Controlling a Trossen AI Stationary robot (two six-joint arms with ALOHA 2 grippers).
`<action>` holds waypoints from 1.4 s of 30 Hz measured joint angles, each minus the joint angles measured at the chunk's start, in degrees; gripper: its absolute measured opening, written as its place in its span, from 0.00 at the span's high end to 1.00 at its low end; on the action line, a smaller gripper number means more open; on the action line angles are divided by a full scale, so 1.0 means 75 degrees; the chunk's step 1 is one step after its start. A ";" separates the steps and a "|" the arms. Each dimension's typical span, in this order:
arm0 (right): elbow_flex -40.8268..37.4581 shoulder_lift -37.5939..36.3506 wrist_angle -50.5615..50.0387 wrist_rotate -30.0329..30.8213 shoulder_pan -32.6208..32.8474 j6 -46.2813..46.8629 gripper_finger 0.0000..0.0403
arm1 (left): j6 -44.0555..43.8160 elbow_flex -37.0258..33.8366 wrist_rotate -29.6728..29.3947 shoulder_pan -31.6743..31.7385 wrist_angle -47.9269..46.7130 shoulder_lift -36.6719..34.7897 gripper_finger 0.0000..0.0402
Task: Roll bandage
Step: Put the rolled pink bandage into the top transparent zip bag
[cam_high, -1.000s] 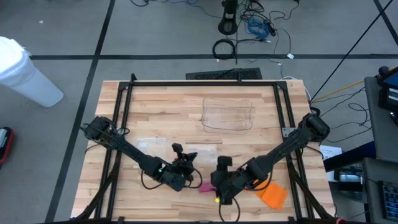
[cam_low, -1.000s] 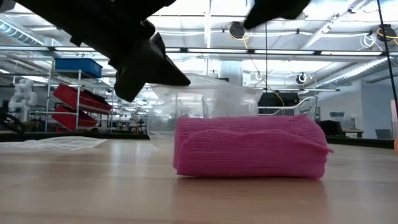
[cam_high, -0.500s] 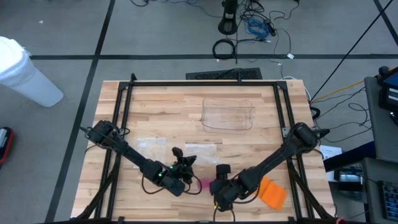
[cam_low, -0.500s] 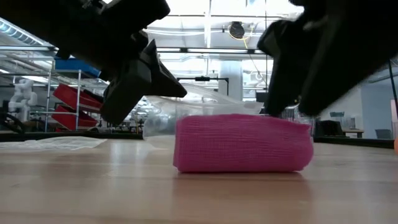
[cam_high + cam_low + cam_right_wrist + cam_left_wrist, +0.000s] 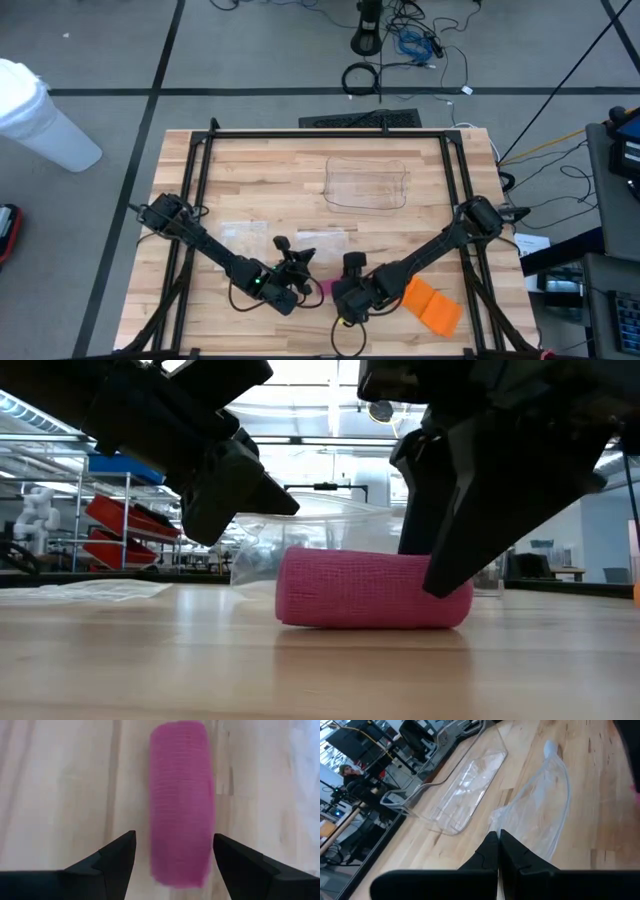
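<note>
- Bandage [image 5: 372,589]: a pink roll lying on its side on the wooden bench [image 5: 300,190], near the front edge and about midway across; from above only a sliver of pink [image 5: 323,289] shows between the two claws.
- In the right wrist view the roll [image 5: 181,800] lies lengthwise ahead of the camera, lined up with the gap between the two dark fingers.
- Right claw [image 5: 175,857]: spread wide, one finger to each side of the near end of the roll; whether either finger touches it cannot be told. In the low view this claw [image 5: 440,510] reaches down over the roll's right end and covers part of it.
- From above, the right claw [image 5: 345,298] sits just right of the pink sliver, near the bench's front edge.
- Left claw [image 5: 498,851]: closed, its fingers pinching the edge of a clear plastic bag. It hangs just left of the roll [image 5: 293,285] and, in the low view, above the roll's left end [image 5: 235,480] without touching it.
- Clear plastic tray [image 5: 366,184] rests farther back on the bench, right of centre, well apart from the roll.
- Crumpled clear plastic wrapper [image 5: 540,815] lies on the bench beyond the left claw.
- Orange object [image 5: 433,306] lies flat near the front right corner, just right of the right arm.
</note>
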 joint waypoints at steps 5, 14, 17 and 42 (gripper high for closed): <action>0.0003 0.0253 0.0055 0.0310 -0.0041 -0.0474 0.38 | -0.0081 0.0000 0.0002 -0.0019 -0.0010 0.0000 1.00; 0.0027 0.0511 0.0094 0.0245 -0.0143 -0.0385 0.45 | -0.0634 0.0003 0.0006 -0.0038 -0.0379 0.0000 1.00; -0.0001 0.0377 0.0061 0.0022 -0.0154 -0.0193 0.54 | -0.0884 0.0003 0.0010 -0.0035 -0.0455 -0.0003 1.00; -0.0006 -0.0847 -0.1812 0.0044 -0.1110 0.3059 0.74 | -0.1616 0.0003 0.0659 0.0221 -0.0320 -0.0003 1.00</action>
